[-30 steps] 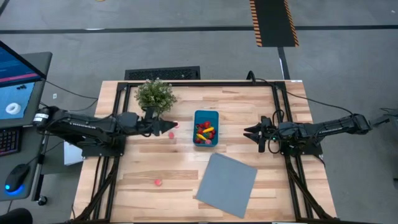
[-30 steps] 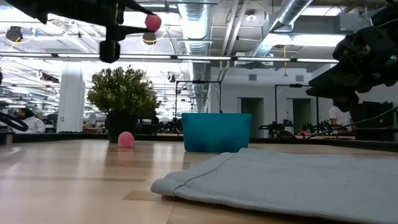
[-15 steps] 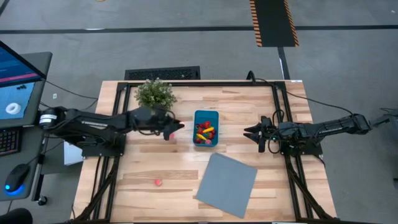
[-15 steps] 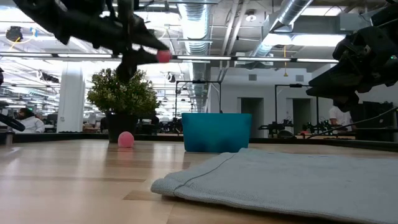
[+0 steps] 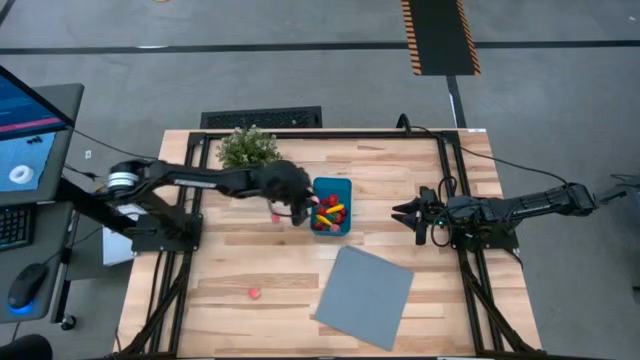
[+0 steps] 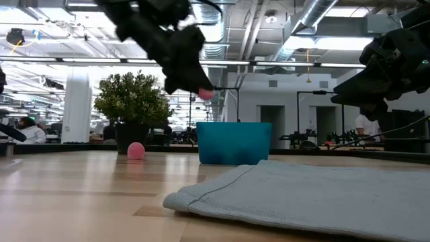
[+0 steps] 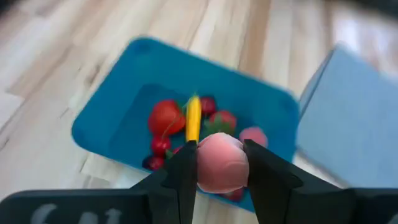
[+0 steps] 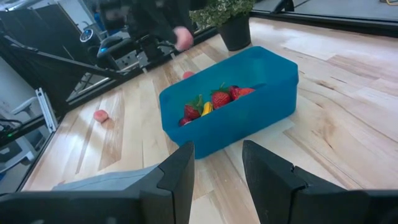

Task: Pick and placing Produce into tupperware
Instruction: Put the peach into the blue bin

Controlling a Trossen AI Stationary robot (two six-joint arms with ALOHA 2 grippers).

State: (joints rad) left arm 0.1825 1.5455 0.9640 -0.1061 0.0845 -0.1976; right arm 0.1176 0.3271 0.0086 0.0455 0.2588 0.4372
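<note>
I had the left gripper (image 5: 300,212) raised in the air just beside the left rim of the tupperware (image 5: 331,205), and its two fingers (image 7: 185,172) were pinching a pink round piece (image 7: 221,163) between them. In the left wrist view this pink round piece hung above the near edge of the tub, and under it I could see the produce inside (image 7: 186,122): red strawberry-like pieces, one yellow long piece and one more pink one. In the low view the held piece was clearly higher than the rim of the teal-blue tub, near its left end. The tub stood upright on the bench (image 5: 230,270), around its middle and a little toward the far edge. A second pink piece (image 5: 275,216) lay on the wood just left of the tub, close under the left arm, and a third pink piece (image 5: 254,293) lay well apart, nearer to the front edge. The potted plant (image 5: 247,149) stood at the far edge, left of the tub. The grey-blue sheet (image 5: 365,295) lay flat in front of the tub, turned at an angle. The right gripper (image 5: 403,212) waited above the bench to the right of the tub, well apart from it, with its fingers spread and holding nothing.
</note>
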